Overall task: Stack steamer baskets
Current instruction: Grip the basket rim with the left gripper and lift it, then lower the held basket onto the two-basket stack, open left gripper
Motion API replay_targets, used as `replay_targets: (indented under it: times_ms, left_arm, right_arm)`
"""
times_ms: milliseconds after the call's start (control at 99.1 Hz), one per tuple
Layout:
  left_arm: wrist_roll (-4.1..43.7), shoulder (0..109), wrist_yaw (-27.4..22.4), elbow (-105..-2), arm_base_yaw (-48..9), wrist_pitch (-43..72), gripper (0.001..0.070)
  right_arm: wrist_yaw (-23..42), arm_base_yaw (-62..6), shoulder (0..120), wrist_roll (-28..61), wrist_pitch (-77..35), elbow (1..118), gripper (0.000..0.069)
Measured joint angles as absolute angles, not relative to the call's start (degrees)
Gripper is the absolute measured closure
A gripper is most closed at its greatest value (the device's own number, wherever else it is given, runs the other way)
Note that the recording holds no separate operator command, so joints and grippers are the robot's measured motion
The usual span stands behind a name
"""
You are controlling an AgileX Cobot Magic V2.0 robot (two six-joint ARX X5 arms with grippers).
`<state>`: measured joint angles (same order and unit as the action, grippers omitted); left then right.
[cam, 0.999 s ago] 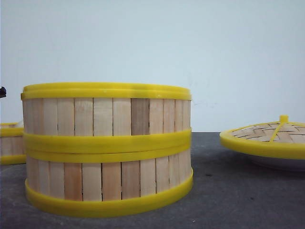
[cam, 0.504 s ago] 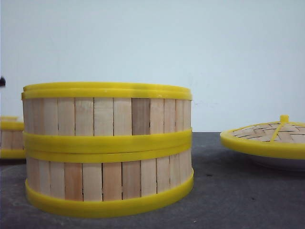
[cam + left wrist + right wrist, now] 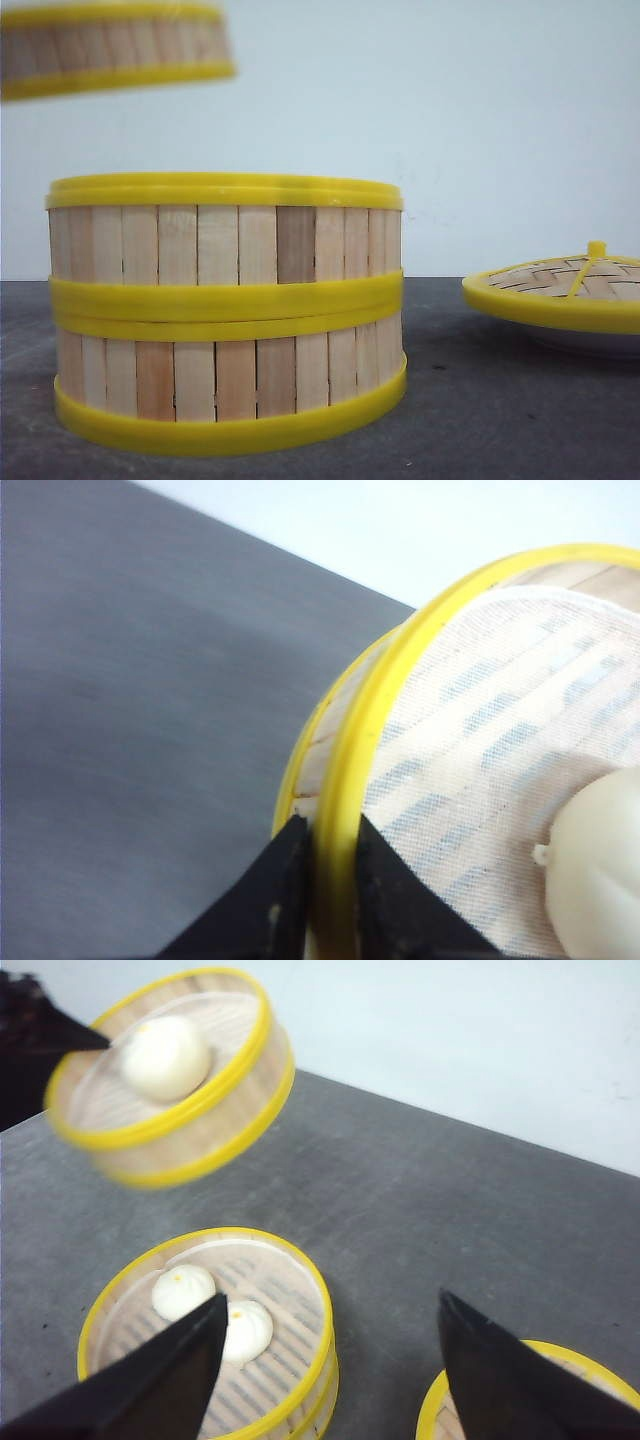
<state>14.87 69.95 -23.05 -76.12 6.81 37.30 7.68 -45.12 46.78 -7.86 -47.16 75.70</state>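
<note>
Two steamer baskets [image 3: 225, 310] stand stacked on the dark table, centre-left in the front view; from the right wrist view the top one [image 3: 325, 1325] holds two white buns. A third steamer basket [image 3: 110, 50] hangs in the air above and left of the stack, tilted, with one bun inside [image 3: 215, 1125]. My left gripper [image 3: 332, 830] is shut on its yellow rim [image 3: 358, 735], one finger inside and one outside the wall. High above the table, my right gripper [image 3: 330, 1305] is open and holds nothing.
A domed woven lid [image 3: 555, 290] with a yellow rim and knob rests on a white plate at the right; its edge [image 3: 435, 1405] shows beside my right finger. A pale wall stands behind the table.
The third basket stood on the table at the far left. It now hangs high in the air, carried up and toward the stack by my left gripper.
</note>
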Motion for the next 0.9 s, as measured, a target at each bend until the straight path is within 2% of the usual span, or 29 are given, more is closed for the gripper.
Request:
replay_targets:
  times_ms: [192,303,454,575,898]
  left_arm:
    - [8.45,63.59,-24.29,-76.12,-2.31,47.22,0.0679]
    - [6.35,62.85,-24.10,-76.12,-7.97,50.11,0.0679]
    - [4.62,64.82,-19.09,-75.99,-14.20,51.37,0.0679]
    - [4.25,67.64,-18.11,-75.83,-16.23,51.42,0.0679]
    - [3.40,75.31,-17.91,-75.70,-17.41,51.20,0.0679]
  right_arm:
    - [9.04,-45.12,45.50,-7.73,-47.16,75.70,0.0288]
    - [9.04,-45.12,44.82,-7.73,-47.16,75.70,0.0288]
    - [9.04,-45.12,44.66,-7.73,-47.27,75.70,0.0288]
    - [9.02,-45.12,44.71,-7.73,-48.49,75.70,0.0288]
    - [9.02,-45.12,44.71,-7.73,-49.01,75.70,0.0288]
